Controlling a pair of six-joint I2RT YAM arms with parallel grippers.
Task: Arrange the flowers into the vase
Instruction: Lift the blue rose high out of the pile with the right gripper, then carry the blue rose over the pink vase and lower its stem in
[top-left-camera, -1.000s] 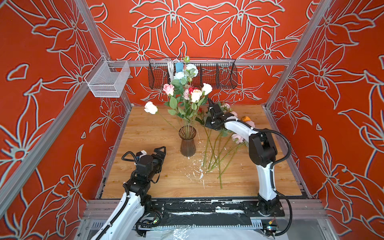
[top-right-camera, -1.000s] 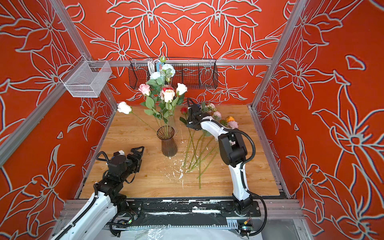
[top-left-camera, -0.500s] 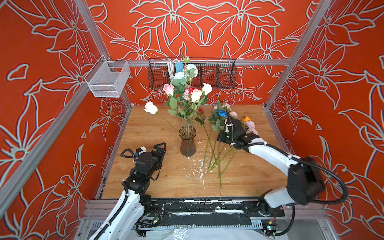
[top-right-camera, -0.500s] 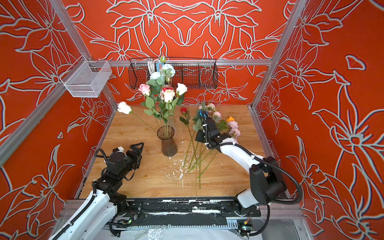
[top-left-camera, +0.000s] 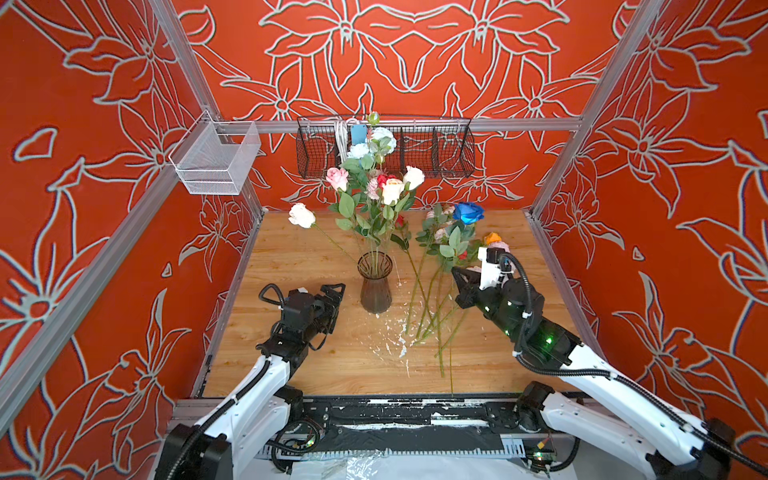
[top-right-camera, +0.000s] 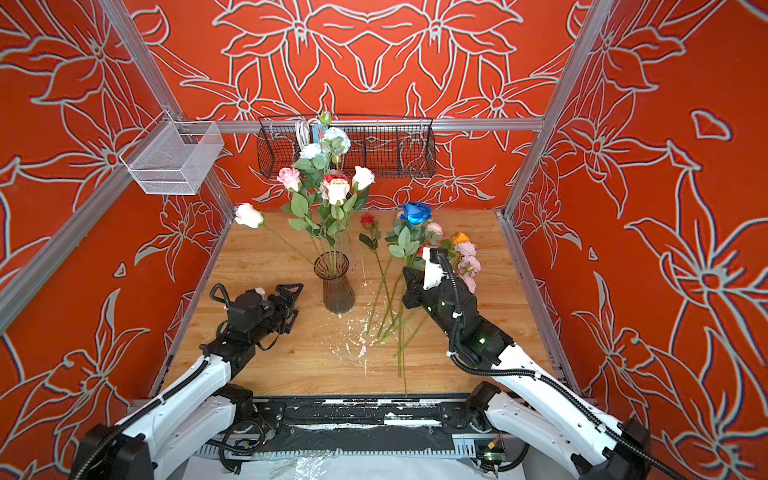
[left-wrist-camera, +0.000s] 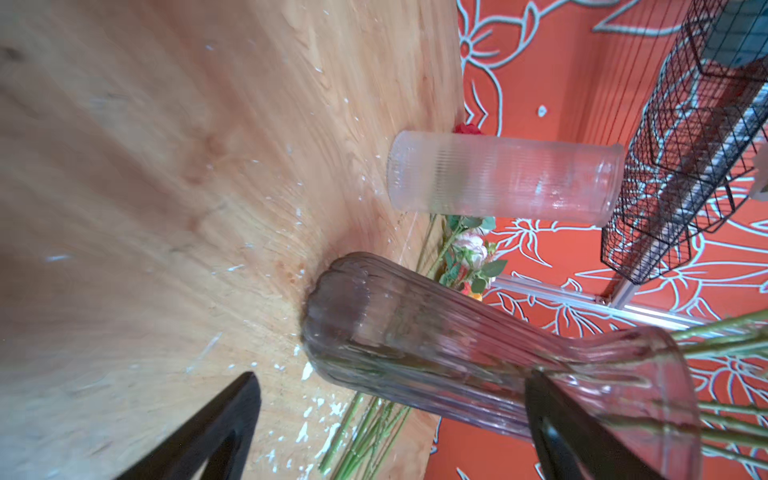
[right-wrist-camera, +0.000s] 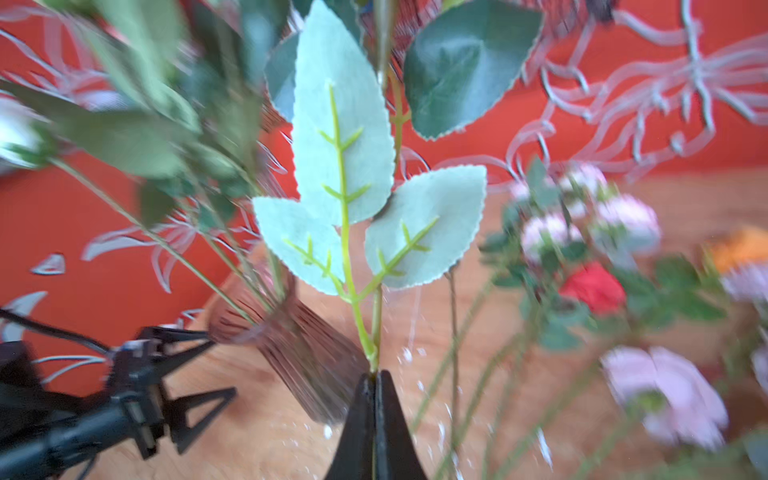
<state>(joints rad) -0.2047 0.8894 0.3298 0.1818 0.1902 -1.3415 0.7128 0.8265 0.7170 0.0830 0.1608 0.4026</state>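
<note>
In both top views the left fingers (top-left-camera: 334, 287) are being held spread wide with nothing between them; the vase (top-left-camera: 376, 286) is standing upright on the counter (top-left-camera: 303, 378) just ahead of them, apart from their tips; a bunch of flowers (top-left-camera: 374, 195) is being carried in it, with pink, white and red heads rising above it; the right fingers (top-left-camera: 461, 286) are being pressed together on the stem of a blue rose (top-left-camera: 468, 212), whose head is being held up beyond the fingertips, clear of the counter; loose stems (top-right-camera: 401, 353) are lying on the counter under the right fingers, with pink heads (top-right-camera: 468, 262) and an orange head (top-right-camera: 460, 238) lying just past them.

In the left wrist view the left fingers (left-wrist-camera: 216, 428) are being shown far apart; the vase (left-wrist-camera: 415, 353) is standing ahead of them and is being overlapped at its flared mouth by one finger; whether it is being touched cannot be told there; a clear ribbed cylinder (left-wrist-camera: 498, 178) is standing farther beyond.

In the right wrist view the right fingers (right-wrist-camera: 361, 432) are being shown pressed together, a thin green leafy stem being pinched between their tips; the vase (right-wrist-camera: 299, 357) is standing beyond them to one side; blurred pink and red heads are lying on the counter to the opposite side.
</note>
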